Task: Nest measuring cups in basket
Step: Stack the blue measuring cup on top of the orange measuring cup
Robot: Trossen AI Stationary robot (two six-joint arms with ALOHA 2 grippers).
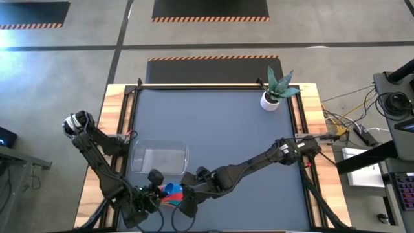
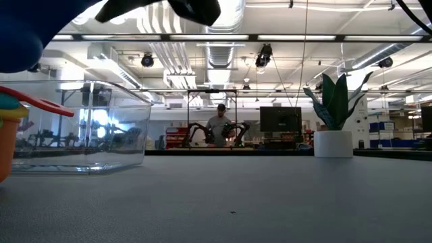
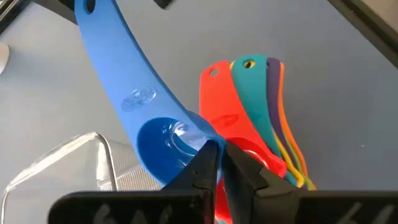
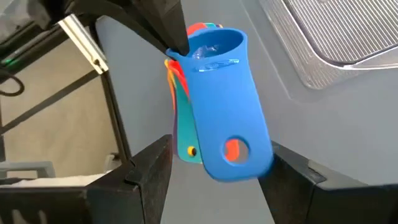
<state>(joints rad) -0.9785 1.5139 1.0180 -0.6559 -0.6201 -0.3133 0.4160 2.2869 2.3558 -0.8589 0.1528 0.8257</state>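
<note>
Two arms have met at the near edge of the table, just on the near side of the clear basket, which stands with nothing visible inside it. That basket is the target, so I'd say the work is staged right next to it to keep the carry short. Nearer than the basket sits the nested stack of cups, red on top with cyan, purple, orange and yellow edges showing under it. The blue cup is held up beside the stack. The left gripper has pinched the bowl rim, fingers nearly together on it. The right gripper has its fingers partly open either side of the blue handle, not gripping it, probably a handover or release. Far across from the basket stands a potted plant, clear of everything.
</note>
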